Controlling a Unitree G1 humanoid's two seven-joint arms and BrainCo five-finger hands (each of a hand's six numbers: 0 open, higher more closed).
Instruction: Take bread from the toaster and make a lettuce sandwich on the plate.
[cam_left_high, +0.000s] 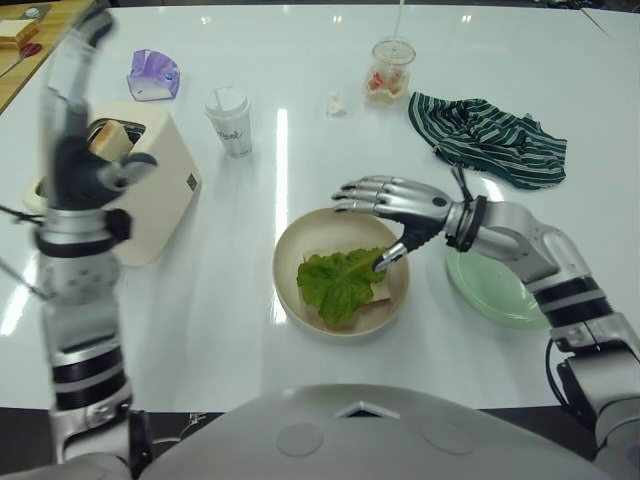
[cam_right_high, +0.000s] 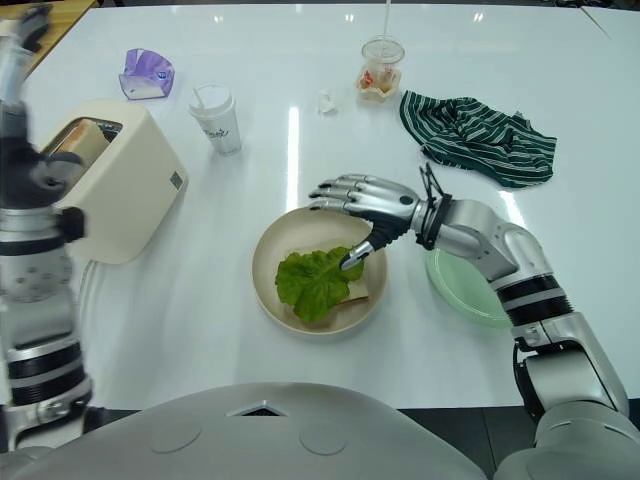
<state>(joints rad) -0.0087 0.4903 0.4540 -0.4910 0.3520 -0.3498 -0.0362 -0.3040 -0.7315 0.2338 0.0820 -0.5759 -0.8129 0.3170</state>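
Your right robot hand (cam_left_high: 408, 212) hangs released, spread flat and holding nothing. Right under its thumb tip lies the lettuce (cam_left_high: 338, 285), on a bread slice (cam_left_high: 381, 296) in the plate (cam_left_high: 289, 250). Your left robot hand (cam_left_high: 85, 168) is raised and blurred, so you cannot tell its grasp. The toaster (cam_left_high: 165, 200) stands just beside it, with another slice (cam_left_high: 110, 138) in the slot.

Table (cam_left_high: 300, 60) white, glossy. Toaster (cam_left_high: 150, 185) cream, far left. Plate (cam_left_high: 296, 248) tan, near centre. Lettuce (cam_left_high: 338, 285) bright green; bread (cam_left_high: 384, 291) beneath pale brown. Saucer (cam_left_high: 495, 295) right, pale green. Cloth (cam_left_high: 490, 140) far right, dark green with white stripes. Cup (cam_left_high: 232, 125) white. Wrapper (cam_left_high: 152, 75) purple. Right hand (cam_left_high: 405, 205) silver and black.
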